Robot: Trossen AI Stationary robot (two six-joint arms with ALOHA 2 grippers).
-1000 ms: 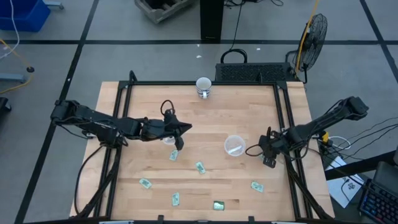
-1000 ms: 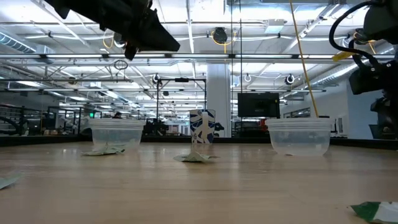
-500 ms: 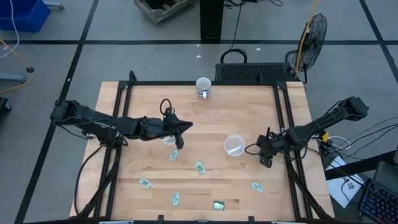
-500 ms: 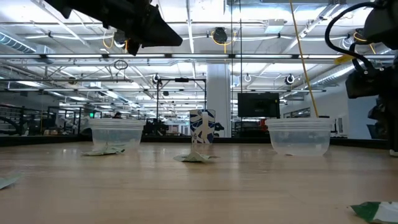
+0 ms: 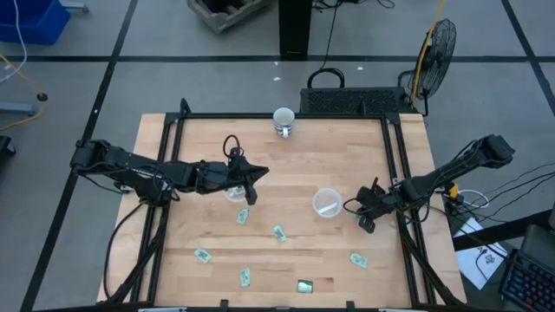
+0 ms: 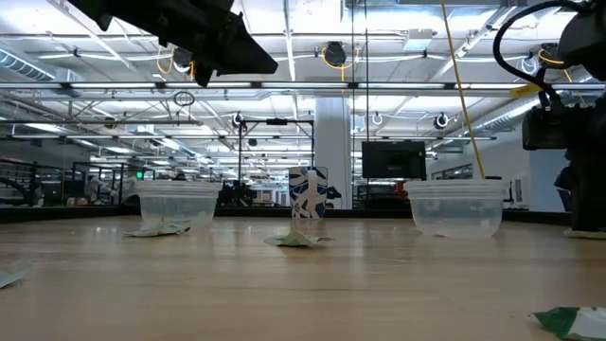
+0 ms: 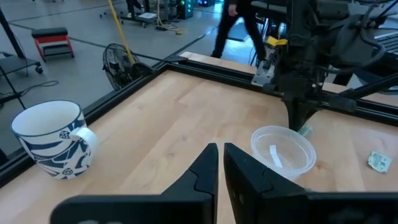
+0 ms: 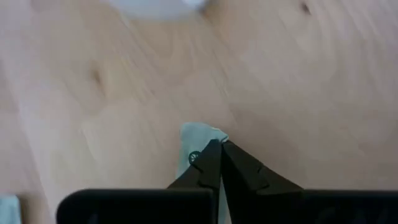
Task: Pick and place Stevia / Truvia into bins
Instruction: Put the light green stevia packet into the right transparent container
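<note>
Two clear bins stand on the wooden table: the left bin and the right bin, which holds a white slip. My right gripper is down at the table just right of the right bin, shut on the edge of a pale green Stevia sachet. My left gripper hovers above the left bin, fingers together, nothing visible between them. Several more sachets lie across the front.
A white mug with blue pattern stands at the back middle. A black frame rail borders the table. More sachets lie near the front edge. A person walks in the room behind.
My right gripper has moved a little left, come down to the table and closed its fingers on a sachet. The left arm has hardly moved.
</note>
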